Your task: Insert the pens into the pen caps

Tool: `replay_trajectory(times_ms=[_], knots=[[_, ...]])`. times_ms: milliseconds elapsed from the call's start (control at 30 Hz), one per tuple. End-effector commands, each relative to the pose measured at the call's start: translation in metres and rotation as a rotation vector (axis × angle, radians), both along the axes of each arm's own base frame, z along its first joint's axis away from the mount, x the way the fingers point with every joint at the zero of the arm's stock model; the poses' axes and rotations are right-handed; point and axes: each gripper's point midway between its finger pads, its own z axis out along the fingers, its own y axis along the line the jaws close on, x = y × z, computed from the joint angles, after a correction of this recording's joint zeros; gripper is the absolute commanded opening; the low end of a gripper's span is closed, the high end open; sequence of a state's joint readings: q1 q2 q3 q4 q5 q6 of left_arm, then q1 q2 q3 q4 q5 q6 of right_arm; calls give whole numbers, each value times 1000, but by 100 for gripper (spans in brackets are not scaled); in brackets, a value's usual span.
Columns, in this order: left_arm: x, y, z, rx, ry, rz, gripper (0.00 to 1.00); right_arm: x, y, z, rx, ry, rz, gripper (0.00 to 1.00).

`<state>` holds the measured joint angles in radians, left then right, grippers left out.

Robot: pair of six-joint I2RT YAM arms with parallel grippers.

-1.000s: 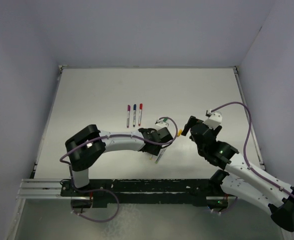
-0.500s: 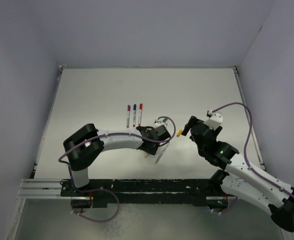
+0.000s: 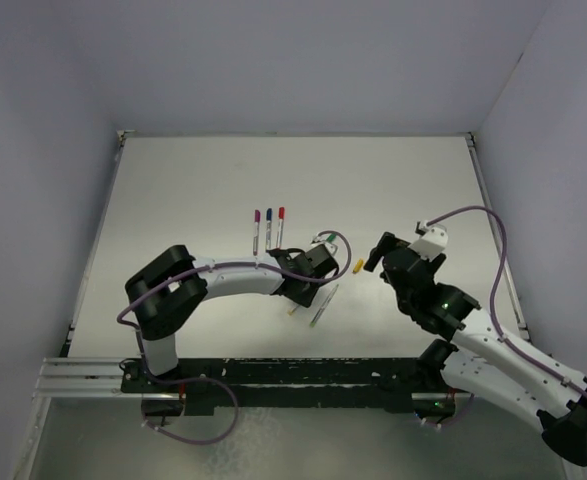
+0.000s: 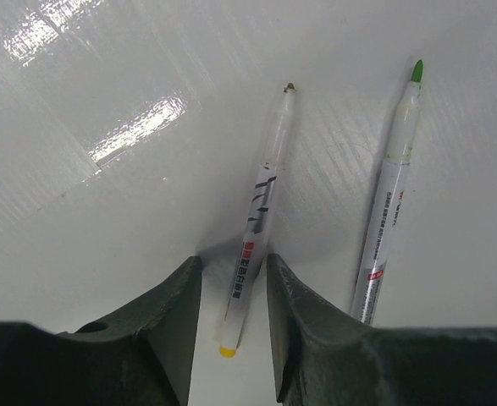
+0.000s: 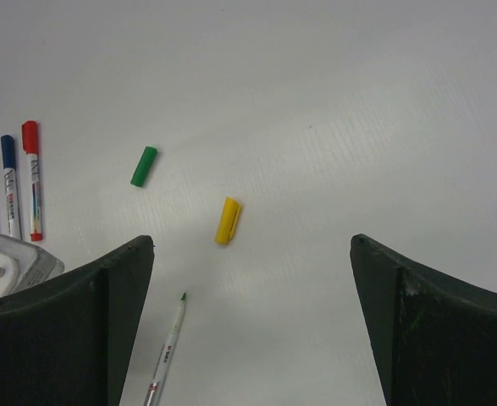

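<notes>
In the left wrist view my left gripper (image 4: 233,262) is low over the table. Its jaws are narrowly open on either side of an uncapped pen with a yellow end (image 4: 256,211), with gaps at the pads. A green-tipped uncapped pen (image 4: 389,203) lies just to its right. In the right wrist view my right gripper (image 5: 250,245) is wide open and empty. The yellow cap (image 5: 228,220) lies just beyond it, the green cap (image 5: 144,166) further left, and the green-tipped pen (image 5: 168,355) near its left finger. From above, the left gripper (image 3: 298,290) and the right gripper (image 3: 378,255) flank the yellow cap (image 3: 359,266).
Three capped pens, purple (image 3: 257,230), blue (image 3: 269,228) and red (image 3: 280,227), lie side by side behind the left gripper. They also show at the left edge of the right wrist view (image 5: 9,186). Walls enclose the white table (image 3: 193,180).
My left gripper has turned a little, and the green-tipped pen still shows beside it. The right arm has barely moved.
</notes>
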<state>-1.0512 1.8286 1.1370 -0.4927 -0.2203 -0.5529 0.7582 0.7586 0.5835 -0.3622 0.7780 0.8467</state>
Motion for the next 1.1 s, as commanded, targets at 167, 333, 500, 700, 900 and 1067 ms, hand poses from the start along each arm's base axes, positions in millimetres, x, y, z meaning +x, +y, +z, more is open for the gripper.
replay_trajectory(times_ms=[167, 333, 500, 700, 900, 1067], knots=[[-29, 39, -46, 163, 144, -41, 34, 6, -12, 31, 13, -84, -75, 100], [-43, 49, -59, 180, 196, -40, 18, 7, -13, 40, 9, -105, -76, 100], [-50, 56, -74, 205, 232, -45, 0, 8, -12, 35, -3, -85, -77, 98], [-57, 56, -87, 195, 265, -53, 0, 11, -8, 27, -45, -28, -72, 93], [-55, 52, -79, 162, 241, -49, 0, 14, -2, 5, -74, 60, -58, 77], [-43, 47, -47, 105, 160, -24, 0, 18, 6, -24, -57, 173, -37, 63]])
